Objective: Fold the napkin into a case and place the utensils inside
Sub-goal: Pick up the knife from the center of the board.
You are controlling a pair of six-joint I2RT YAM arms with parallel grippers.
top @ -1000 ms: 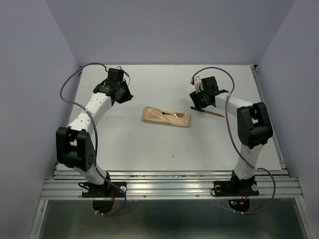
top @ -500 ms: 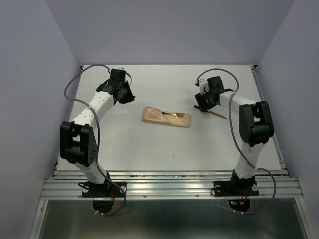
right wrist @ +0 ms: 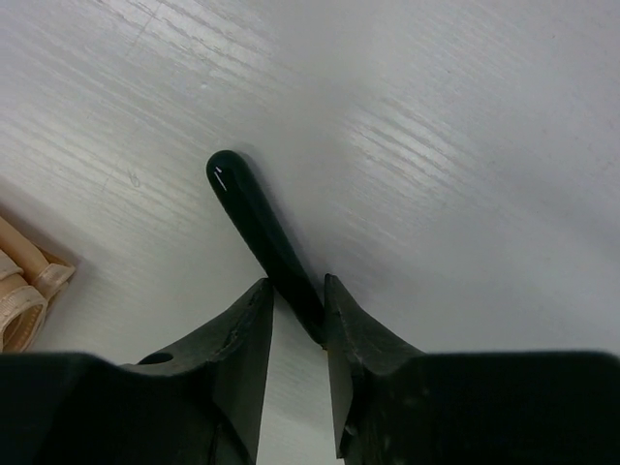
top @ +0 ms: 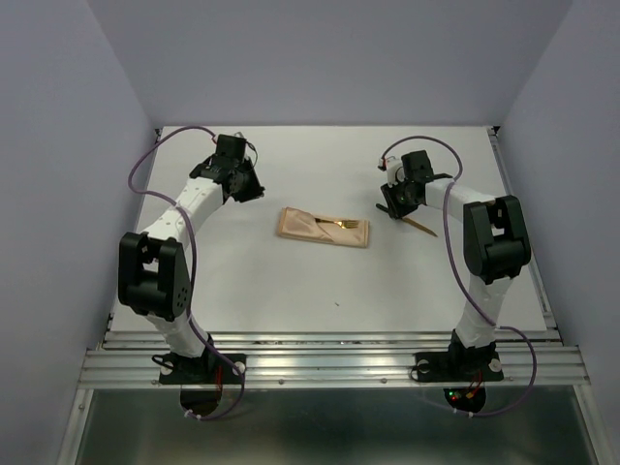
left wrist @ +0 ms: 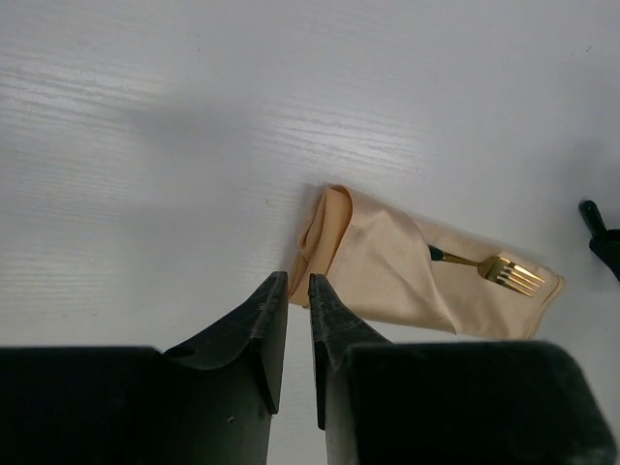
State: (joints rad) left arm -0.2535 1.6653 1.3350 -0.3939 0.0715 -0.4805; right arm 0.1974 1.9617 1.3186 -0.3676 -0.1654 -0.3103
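The napkin (top: 312,228) (left wrist: 387,276) lies mid-table, folded into a narrow peach case. A gold fork (top: 349,225) (left wrist: 513,274) pokes out of its right end. A second utensil (top: 423,227) lies on the table to the right, and its dark handle (right wrist: 247,208) runs between my right gripper's fingers. The right gripper (top: 392,205) (right wrist: 295,281) is low over it, jaws narrowed; the handle touches the right finger and a sliver of table shows beside the left one. My left gripper (top: 247,186) (left wrist: 298,278) hovers left of the case, jaws slightly apart and holding nothing.
Purple cables (top: 145,165) loop off both arms. The grey side walls and the raised table rail (top: 502,174) close in the far right corner. A tiny dark speck (top: 337,303) lies on the table nearer the arm bases.
The right gripper's jaws have narrowed around the dark handle after shifting slightly back. The left arm swung a little rightwards and back. The case and fork have not moved.
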